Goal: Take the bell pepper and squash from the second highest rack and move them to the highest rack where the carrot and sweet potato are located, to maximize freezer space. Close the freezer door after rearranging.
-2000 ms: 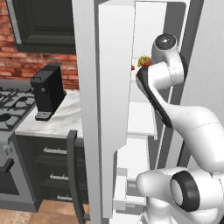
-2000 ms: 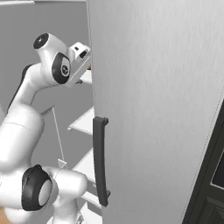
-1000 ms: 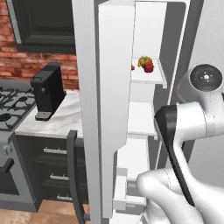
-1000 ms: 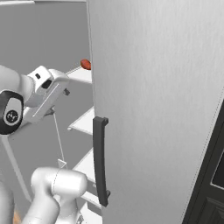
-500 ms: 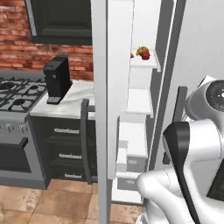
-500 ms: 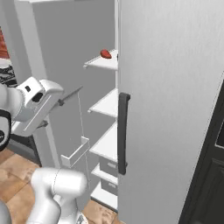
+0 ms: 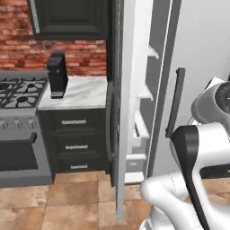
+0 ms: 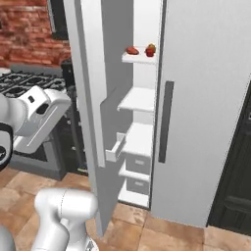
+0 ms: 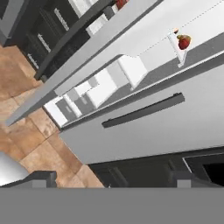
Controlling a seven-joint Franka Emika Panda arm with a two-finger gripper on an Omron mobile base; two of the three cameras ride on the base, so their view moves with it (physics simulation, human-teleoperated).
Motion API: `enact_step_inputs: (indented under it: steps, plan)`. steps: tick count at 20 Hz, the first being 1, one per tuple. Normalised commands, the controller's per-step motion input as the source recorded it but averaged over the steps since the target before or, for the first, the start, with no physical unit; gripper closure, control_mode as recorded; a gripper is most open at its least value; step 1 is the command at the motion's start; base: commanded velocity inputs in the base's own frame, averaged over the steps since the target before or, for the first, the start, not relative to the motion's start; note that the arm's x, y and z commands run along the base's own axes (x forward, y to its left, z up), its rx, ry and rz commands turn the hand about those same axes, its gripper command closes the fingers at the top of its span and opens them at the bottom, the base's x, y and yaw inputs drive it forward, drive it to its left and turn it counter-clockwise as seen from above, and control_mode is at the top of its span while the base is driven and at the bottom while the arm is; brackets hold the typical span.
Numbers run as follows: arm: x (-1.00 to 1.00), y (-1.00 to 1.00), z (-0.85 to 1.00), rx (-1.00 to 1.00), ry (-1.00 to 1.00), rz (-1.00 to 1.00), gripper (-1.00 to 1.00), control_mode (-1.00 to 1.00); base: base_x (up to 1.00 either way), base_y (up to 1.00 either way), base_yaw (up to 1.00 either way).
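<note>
- With the vegetables grouped on the top shelf [image 8: 139, 57], the judged remaining step is closing the freezer door [image 8: 88, 98].
- Location: the door stands wide of the freezer [image 8: 142, 29], swung toward the stove side. Its white inner liner and small door bin [image 8: 115, 148] face the shelves.
- Shelf contents: the sweet potato [image 8: 132, 50] lies at the left of the shelf. A red and a yellow piece sit just beside it. The carrot cannot be made out.
- Handling (judgement): the door is a stiff, hinged panel, likely weighty, and swings on a fixed arc. A steady push suits it better than a pinch.
- Contact point (judgement): press on the smooth outer face near the free edge, or hook the dark bar handle [image 7: 110, 121].
- Claw: the gripper [image 9: 113, 179] has its fingers spread wide, with nothing between them.
- Surroundings: the black drawers [image 7: 74, 143], the counter [image 7: 85, 92] with a coffee machine [image 7: 57, 74], and the stove [image 7: 18, 90] lie just beyond the door's outer face.
- Obstruction risk: there is little room between the door and the drawers. The neighbouring closed door [image 8: 211, 98] flanks the opening.
</note>
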Motion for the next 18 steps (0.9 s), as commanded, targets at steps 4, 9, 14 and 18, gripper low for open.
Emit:
enact_step_inputs:
  steps: [4,9,14,18]
  plan:
    - [0.0,0.0,0.0,0.0,0.0,0.0,-1.0,1.0,-0.19,0.98,-0.51]
    - [0.0,0.0,0.0,0.0,0.0,0.0,-1.0,1.0,0.0,1.0,-0.54]
    - [0.0,0.0,0.0,0.0,0.0,0.0,-1.0,1.0,0.07,1.0,-0.51]
    - [0.0,0.0,0.0,0.0,0.0,0.0,-1.0,1.0,0.29,1.0,-0.56]
